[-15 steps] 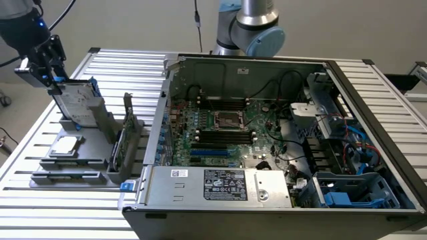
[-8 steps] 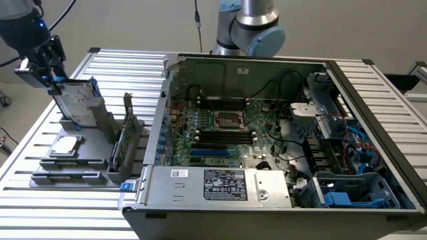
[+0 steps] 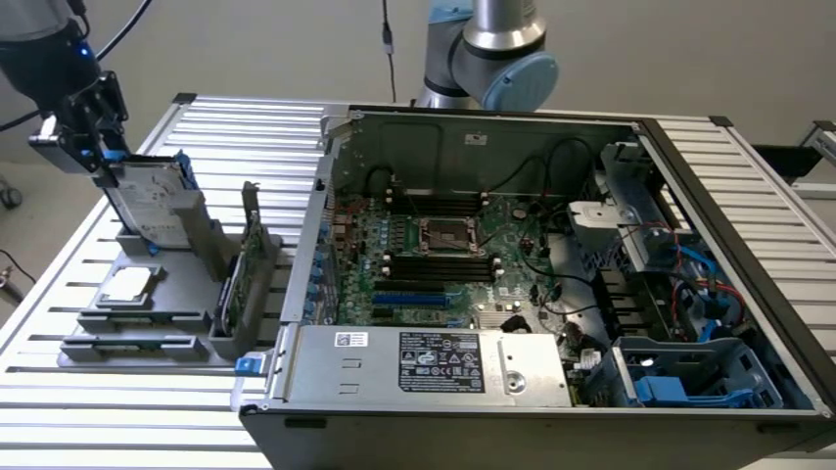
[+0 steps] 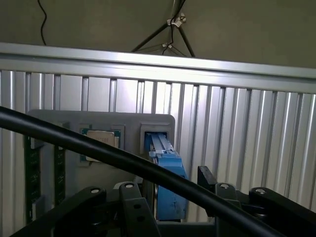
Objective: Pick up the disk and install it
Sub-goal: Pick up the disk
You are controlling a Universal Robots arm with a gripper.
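- Exterior view: the desk (image 3: 770, 186) is a bed of pale, shiny aluminium slats, with a plain light wall (image 3: 261, 49) behind its far edge.
- My arm's base column (image 3: 494, 49) rises at the far edge, about midway along it.
- An open computer case (image 3: 496, 137) takes up the desk's middle and the exterior view's right, reaching to the near edge.
- A grey holder (image 3: 183, 279) sits beside the case, toward the desk's edge on the exterior view's left.
- The disk (image 3: 147, 206) stands on edge in the holder's far slot, its blue carrier around it.
- My gripper (image 3: 108, 162) is at the disk's top edge, on the side away from the case.
- A square chip (image 3: 127, 285) lies flat in the holder, nearer the desk's near edge than the disk. A green circuit card (image 3: 251, 259) stands on edge on the holder's case side.
- Wrist view: the slats run up to a bright rail along the desk's edge (image 4: 197, 66), with a drab wall (image 4: 271, 29) beyond.
- Dark tripod legs (image 4: 173, 29) stand against that wall.
- My gripper (image 4: 170, 190) is spread, its fingers (image 4: 132, 202) on either side of the blue-framed disk (image 4: 165, 158). Whether either one touches it, I cannot tell.
- A black cable (image 4: 74, 140) crosses in front of the holder (image 4: 59, 121) and the chip (image 4: 101, 137).
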